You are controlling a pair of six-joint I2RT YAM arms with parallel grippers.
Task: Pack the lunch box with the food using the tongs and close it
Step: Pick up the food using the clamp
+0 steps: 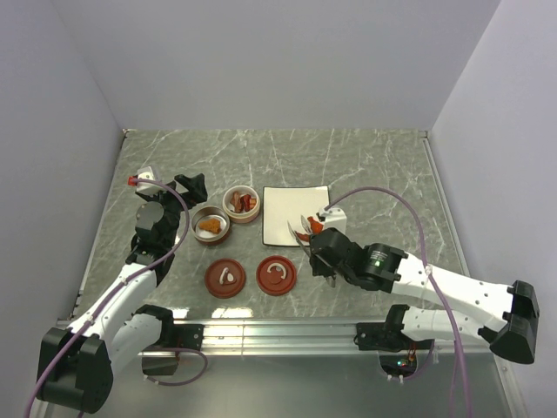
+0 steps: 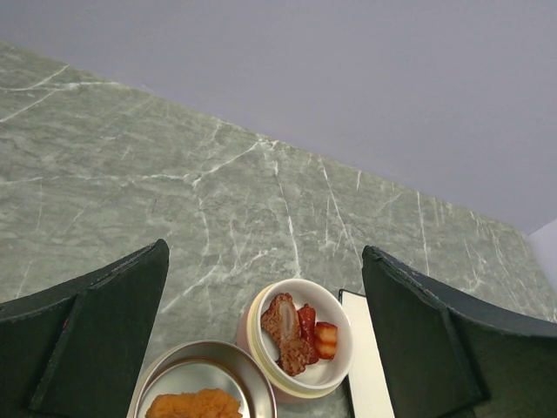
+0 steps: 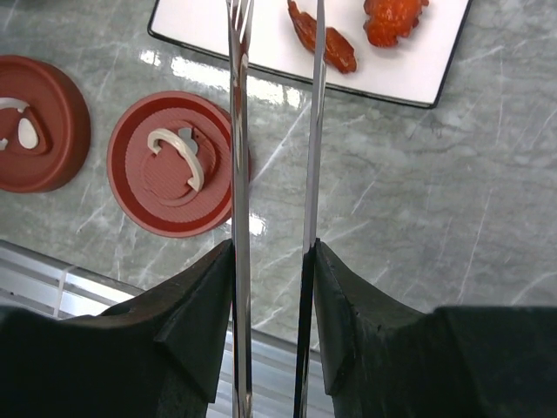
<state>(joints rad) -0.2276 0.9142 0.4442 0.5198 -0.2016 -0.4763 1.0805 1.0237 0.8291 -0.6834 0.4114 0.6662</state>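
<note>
My right gripper (image 1: 320,248) (image 3: 271,252) is shut on the tongs (image 3: 239,131), one finger pressed against each thin silver arm. The tongs reach forward past the near edge of the white plate (image 1: 280,207) (image 3: 261,43), their arms a narrow gap apart. Two red-brown pieces of food (image 3: 324,39) lie on the plate beneath and beside the tongs' arms. The lunch box stands as two open round parts: a cream bowl (image 1: 241,203) (image 2: 339,366) holding several food pieces (image 2: 291,335), and a metal bowl (image 1: 211,224) (image 2: 174,361) with an orange piece (image 2: 196,405). My left gripper (image 1: 187,185) (image 2: 265,252) is level and open near both bowls, holding nothing.
Two red-brown lids with white handles (image 1: 224,278) (image 1: 277,275) lie flat near the front, left of my right arm; the nearer lid (image 3: 178,165) sits just left of the tongs. A metal rail (image 1: 278,331) runs along the table's front edge.
</note>
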